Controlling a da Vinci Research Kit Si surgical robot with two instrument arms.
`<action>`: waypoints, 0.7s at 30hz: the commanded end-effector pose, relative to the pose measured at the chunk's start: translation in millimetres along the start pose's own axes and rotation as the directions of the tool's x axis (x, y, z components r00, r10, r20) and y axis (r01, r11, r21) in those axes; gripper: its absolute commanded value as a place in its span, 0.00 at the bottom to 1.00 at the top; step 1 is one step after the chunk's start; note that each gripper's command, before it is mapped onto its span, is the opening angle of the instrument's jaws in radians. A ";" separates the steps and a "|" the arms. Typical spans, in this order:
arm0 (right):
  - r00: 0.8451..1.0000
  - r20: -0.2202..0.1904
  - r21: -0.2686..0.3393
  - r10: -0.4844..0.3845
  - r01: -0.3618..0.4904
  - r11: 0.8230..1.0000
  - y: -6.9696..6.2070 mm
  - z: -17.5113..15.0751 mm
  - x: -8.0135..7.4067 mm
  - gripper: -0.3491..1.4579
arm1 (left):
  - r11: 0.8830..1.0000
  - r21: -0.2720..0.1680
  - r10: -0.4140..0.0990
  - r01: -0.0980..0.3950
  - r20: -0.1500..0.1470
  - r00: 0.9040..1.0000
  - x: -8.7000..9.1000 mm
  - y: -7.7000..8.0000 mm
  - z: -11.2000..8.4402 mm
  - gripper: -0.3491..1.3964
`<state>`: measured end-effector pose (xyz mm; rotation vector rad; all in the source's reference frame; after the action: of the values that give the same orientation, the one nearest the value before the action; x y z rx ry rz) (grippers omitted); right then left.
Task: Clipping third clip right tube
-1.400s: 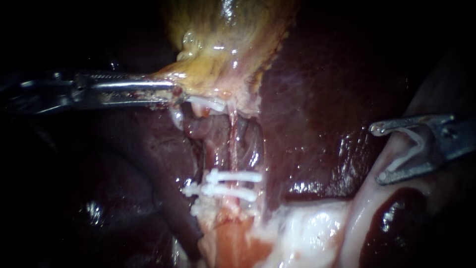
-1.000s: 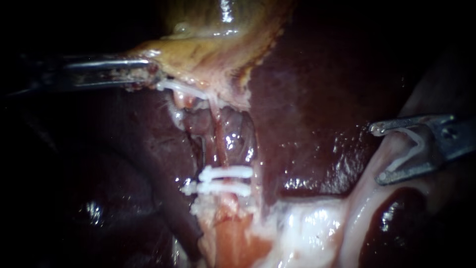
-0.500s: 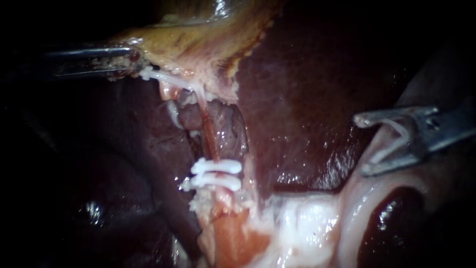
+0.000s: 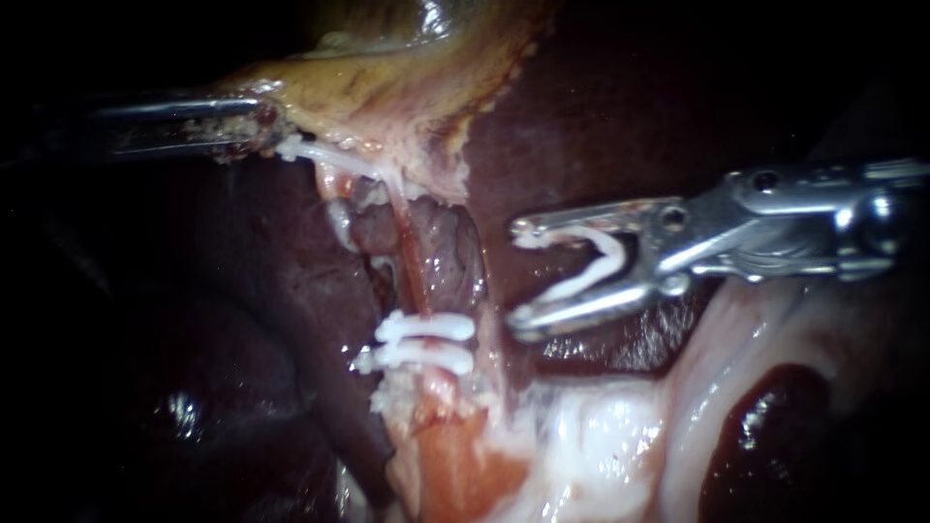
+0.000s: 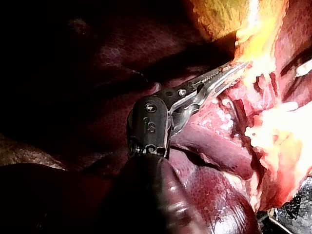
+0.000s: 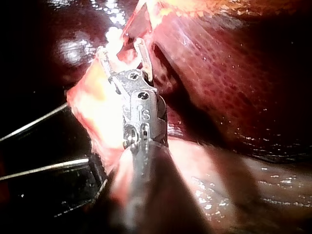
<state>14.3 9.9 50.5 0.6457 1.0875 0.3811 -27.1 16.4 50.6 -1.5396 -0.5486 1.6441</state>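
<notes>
Right tool [image 4: 518, 278] held a white clip [image 4: 593, 266] just beside the tube [image 4: 411, 271].
The tool stood wide, both its halves touching the open clip between them, over the liver [image 4: 601, 116] and not around the reddish tube. Two shut clips [image 4: 426, 326] crossed this tube lower down. The left tool [image 4: 254, 124] pinched the gallbladder [image 4: 387, 87] edge.

Two instruments [image 4: 262, 124] [image 4: 518, 278], two clips [image 4: 426, 326] [image 4: 426, 357] on one tube [image 4: 412, 266], one clip [image 4: 593, 266] carried, one gallbladder [image 4: 387, 77], one liver [image 4: 601, 116].
</notes>
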 end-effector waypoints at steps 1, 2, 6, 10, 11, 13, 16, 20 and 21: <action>1.000 0.003 -0.003 0.012 -0.012 1.000 0.2 0.6 -0.1 0.46 | 1.000 0.001 0.000 0.000 0.000 1.000 0.0 0.0 0.0 0.00; 1.000 0.003 -0.006 0.017 -0.017 1.000 0.4 1.1 -0.1 0.46 | 1.000 0.001 0.001 -0.001 0.000 1.000 -0.1 0.0 0.1 0.00; 0.999 0.003 -0.016 0.032 -0.032 0.999 1.5 3.1 -0.9 0.46 | 1.000 0.002 0.001 -0.001 0.000 1.000 -0.2 0.0 0.2 0.00; 0.999 0.002 -0.030 0.046 -0.046 0.998 2.9 5.0 -1.6 0.45 | 1.000 0.002 0.001 -0.001 -0.001 1.000 -0.2 0.0 0.2 0.00; 0.999 0.001 -0.032 0.046 -0.046 0.998 3.2 5.4 -1.7 0.45 | 1.000 0.002 0.002 -0.002 -0.001 1.000 -0.2 0.0 0.2 0.00; 0.999 -0.002 -0.036 0.046 -0.046 0.998 3.7 6.1 -1.6 0.46 | 1.000 0.002 0.002 -0.002 -0.001 1.000 -0.2 0.0 0.3 0.00; 0.997 -0.044 -0.031 0.070 -0.071 0.997 4.2 7.2 -1.3 0.46 | 1.000 0.002 0.002 -0.002 -0.001 1.000 -0.2 0.1 0.3 0.00; 0.985 -0.120 -0.011 0.123 -0.126 0.992 4.4 8.1 -0.5 0.46 | 1.000 0.003 0.002 -0.002 -0.001 1.000 -0.3 0.0 0.3 0.00; 0.982 -0.133 -0.009 0.135 -0.138 0.990 4.3 8.3 -0.3 0.46 | 1.000 0.003 0.002 -0.002 -0.001 1.000 -0.3 0.0 0.3 0.00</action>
<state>22.1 10.5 55.9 0.7013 1.1853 0.5679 -27.5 16.2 50.8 -1.5392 -0.5441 1.6450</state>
